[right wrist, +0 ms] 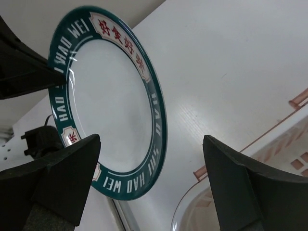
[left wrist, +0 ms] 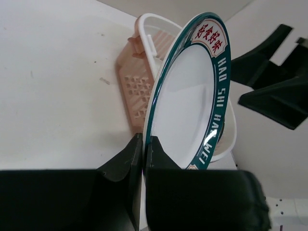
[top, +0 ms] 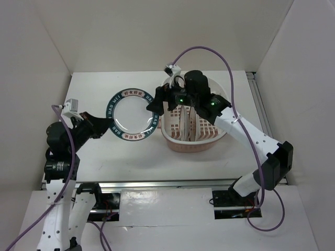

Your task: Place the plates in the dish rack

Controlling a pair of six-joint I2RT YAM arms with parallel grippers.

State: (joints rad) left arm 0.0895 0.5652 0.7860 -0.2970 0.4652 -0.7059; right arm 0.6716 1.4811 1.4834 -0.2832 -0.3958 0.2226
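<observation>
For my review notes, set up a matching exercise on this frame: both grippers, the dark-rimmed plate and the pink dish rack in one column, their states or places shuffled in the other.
Column one
1. left gripper
2. right gripper
3. dark-rimmed plate
4. dish rack

Column two
A. open, fingers either side of the plate's far edge
B. left of the rack, clamped at its rim
C. shut on the plate's rim
D. has upright plates standing on edge inside

Pairs: 1-C, 2-A, 3-B, 4-D
</observation>
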